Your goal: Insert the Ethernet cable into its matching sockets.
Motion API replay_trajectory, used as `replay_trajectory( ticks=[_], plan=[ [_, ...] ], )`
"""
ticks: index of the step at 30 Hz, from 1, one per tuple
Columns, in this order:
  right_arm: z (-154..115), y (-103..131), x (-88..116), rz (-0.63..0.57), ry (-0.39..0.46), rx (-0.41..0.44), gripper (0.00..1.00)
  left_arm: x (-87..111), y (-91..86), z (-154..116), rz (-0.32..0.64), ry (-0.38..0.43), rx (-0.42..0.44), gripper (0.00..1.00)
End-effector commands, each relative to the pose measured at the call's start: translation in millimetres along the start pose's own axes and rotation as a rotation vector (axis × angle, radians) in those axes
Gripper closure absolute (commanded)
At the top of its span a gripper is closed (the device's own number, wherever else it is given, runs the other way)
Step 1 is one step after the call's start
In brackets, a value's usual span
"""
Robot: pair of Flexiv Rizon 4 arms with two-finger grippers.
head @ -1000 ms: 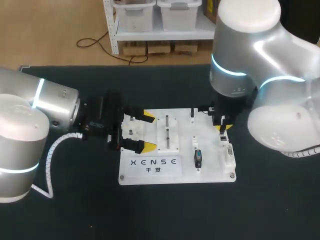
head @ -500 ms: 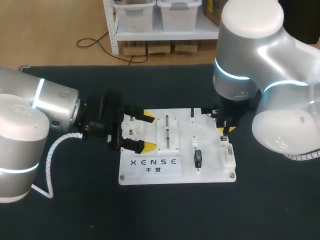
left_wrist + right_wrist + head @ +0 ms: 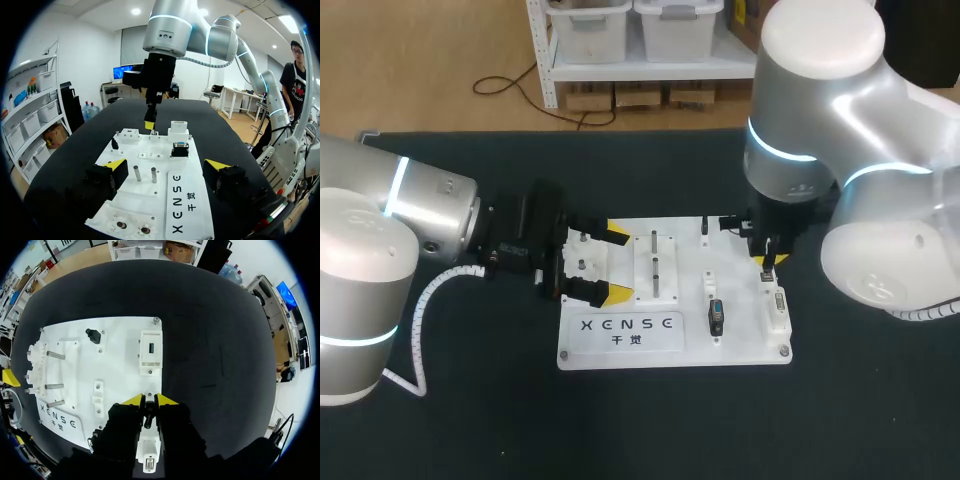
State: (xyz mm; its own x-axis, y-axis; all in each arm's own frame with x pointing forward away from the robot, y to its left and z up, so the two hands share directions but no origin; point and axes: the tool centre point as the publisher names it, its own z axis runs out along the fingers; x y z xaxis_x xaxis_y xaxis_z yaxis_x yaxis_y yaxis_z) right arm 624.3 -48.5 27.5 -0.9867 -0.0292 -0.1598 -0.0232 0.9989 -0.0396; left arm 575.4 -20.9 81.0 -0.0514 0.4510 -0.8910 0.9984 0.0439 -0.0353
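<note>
Cloth of flat black covers the whole table (image 3: 460,420), and a white rectangular plastic board (image 3: 630,345) lies at the frame's centre. Left gripper (image 3: 616,263) sits over the board's left edge, its yellow-tipped fingers spread wide with a small white fixture (image 3: 582,264) between them. Right gripper (image 3: 767,262), at the board's upper right, pinches a slim dark plug (image 3: 148,416) (any cable behind it is hidden) just above a white socket block (image 3: 777,308).

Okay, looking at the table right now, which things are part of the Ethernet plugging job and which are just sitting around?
For the job: right gripper, shut on a dark plug; white socket block ahead of it; white board.

Just lying about: metal pegs; black connector; left gripper, open at the board's edge.
</note>
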Motion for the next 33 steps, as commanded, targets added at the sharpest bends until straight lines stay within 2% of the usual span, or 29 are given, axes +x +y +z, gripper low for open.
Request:
replay_trajectory(
  ticks=[1,27,33],
  plan=[
    [2.8,-0.9,0.0,0.000,0.000,0.003,1.00,1.7,-0.2,0.4,0.003,-0.006,-0.002,0.00],
    [28.2,-0.2,7.5,-0.006,0.037,0.029,1.00,1.7,-0.2,0.4,0.003,-0.006,-0.002,0.00],
    [24.9,-0.2,7.2,-0.016,0.027,0.026,1.00,1.7,-0.2,0.4,0.003,-0.006,-0.002,0.00]
  ],
)
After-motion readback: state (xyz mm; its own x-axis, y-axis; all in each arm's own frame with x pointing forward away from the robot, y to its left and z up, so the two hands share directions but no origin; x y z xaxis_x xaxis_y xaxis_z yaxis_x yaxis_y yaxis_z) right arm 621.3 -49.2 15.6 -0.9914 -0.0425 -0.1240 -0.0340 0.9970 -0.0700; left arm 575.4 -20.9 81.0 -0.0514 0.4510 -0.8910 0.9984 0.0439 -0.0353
